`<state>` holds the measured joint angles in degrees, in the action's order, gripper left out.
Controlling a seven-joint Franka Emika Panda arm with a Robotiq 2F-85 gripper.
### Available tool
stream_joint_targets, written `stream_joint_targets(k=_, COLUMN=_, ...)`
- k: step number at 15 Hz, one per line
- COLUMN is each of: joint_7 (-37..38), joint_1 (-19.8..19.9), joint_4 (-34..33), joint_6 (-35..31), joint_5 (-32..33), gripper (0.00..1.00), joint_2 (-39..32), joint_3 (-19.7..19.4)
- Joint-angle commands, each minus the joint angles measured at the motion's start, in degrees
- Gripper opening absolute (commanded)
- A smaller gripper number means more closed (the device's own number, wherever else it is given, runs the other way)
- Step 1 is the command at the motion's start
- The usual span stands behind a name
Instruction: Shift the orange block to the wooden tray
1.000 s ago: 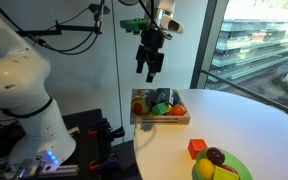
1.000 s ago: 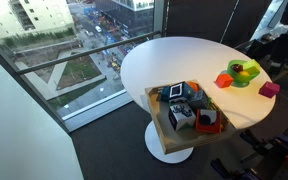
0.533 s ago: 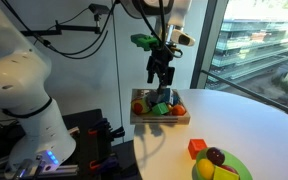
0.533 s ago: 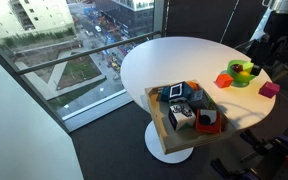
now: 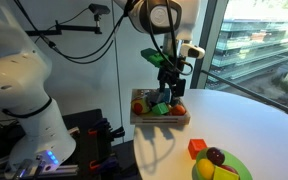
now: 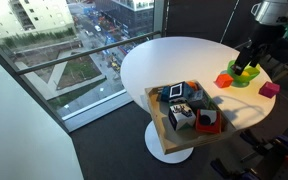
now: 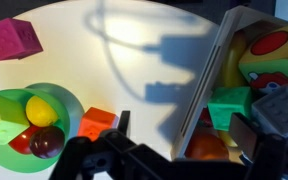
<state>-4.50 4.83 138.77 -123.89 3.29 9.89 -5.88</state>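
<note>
Block (image 5: 196, 148): small orange-red cube, flat faces; is set flat on table (image 5: 254, 120), outside tray (image 5: 162, 120) & well apart from it. Tray: shallow rect. light-wood unit, low rims; is placed level at table edge & is filled w/ assorted toys (image 7: 229, 105).

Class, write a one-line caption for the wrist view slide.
Orange block on the white table beside the green bowl, not yet in the wooden tray.

Both exterior views face the white table (image 5: 256, 116) (image 6: 174, 60) from afar; the wrist view looks down on it closely.
</note>
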Motion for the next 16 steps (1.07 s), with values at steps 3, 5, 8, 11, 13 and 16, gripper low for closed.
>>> stream_joint_targets(k=3, joint_7=1.7, joint_1=1.3, joint_4=-0.8, joint_6=-4.4, joint_5=1.3, gripper=1.0, joint_2=-3.5, joint_3=-0.5)
stream_joint_targets(k=5, joint_7=0.3, joint_1=1.0, joint_4=-0.1, joint_6=-3.6, joint_5=0.0, gripper=1.0, joint_2=-3.0, joint_3=-0.4)
stream_joint_targets(k=8, joint_7=0.3, joint_1=0.9, joint_4=-0.1, joint_6=-3.6, joint_5=0.0, gripper=1.0, joint_2=-3.1, joint_3=-0.3)
stream_joint_targets(k=11, joint_7=0.3, joint_1=0.9, joint_4=-0.1, joint_6=-3.6, joint_5=0.0, gripper=1.0, joint_2=-3.1, joint_3=-0.3)
stream_joint_targets(k=13, joint_7=0.3, joint_1=0.9, joint_4=-0.1, joint_6=-3.6, joint_5=0.0, gripper=1.0, joint_2=-3.1, joint_3=-0.3)
stream_joint_targets(k=16, joint_7=-0.2, joint_1=1.1, joint_4=-1.1, joint_6=-3.5, joint_5=-0.4, gripper=1.0, joint_2=-5.0, joint_3=-0.6)
